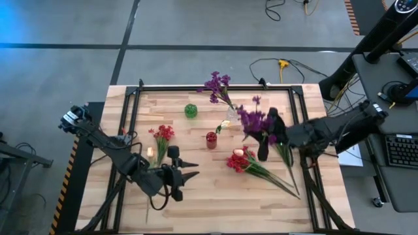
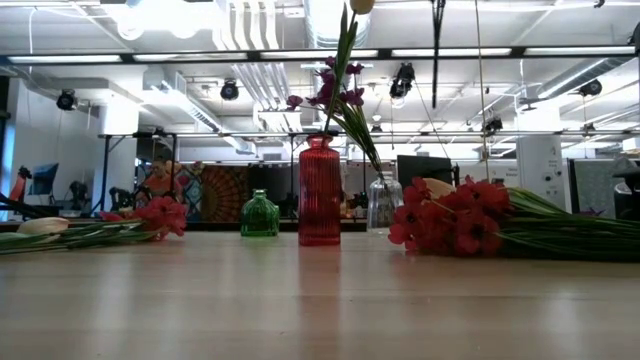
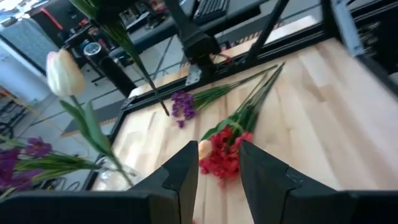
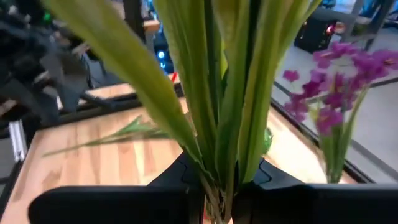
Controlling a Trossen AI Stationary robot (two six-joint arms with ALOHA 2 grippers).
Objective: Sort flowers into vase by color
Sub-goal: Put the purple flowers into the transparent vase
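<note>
My right gripper [image 1: 264, 149] hovers over the table's right half, shut on a purple flower sprig [image 1: 253, 120]. Its green leaves [image 4: 214, 93] fill the right wrist view. My left gripper [image 1: 192, 170] [image 3: 219, 163] is open near the table's near-left, pointing at a red flower bundle [image 1: 238, 161] [image 3: 221, 157] lying flat. A clear vase [image 1: 232, 115] holds purple flowers [image 1: 217, 83]. The red vase [image 1: 211, 140] [image 2: 319, 190] holds a cream tulip [image 3: 63, 72]. The green vase [image 1: 190, 110] [image 2: 259, 214] stands apart. More red flowers [image 1: 162, 134] lie on the left. My right gripper pinches the purple sprig's green stem and leaves [image 4: 219, 163] between its two fingers. The leaves run up past the fingers and out of the wrist view. The sprig is raised above the table.
Long green stems [image 1: 282, 181] trail from the red bundle toward the near-right corner. Another purple sprig [image 3: 183, 106] lies on the wood beyond it. A black frame rail [image 1: 196, 87] rims the table. Bare wood [image 1: 222, 202] stretches along the near edge.
</note>
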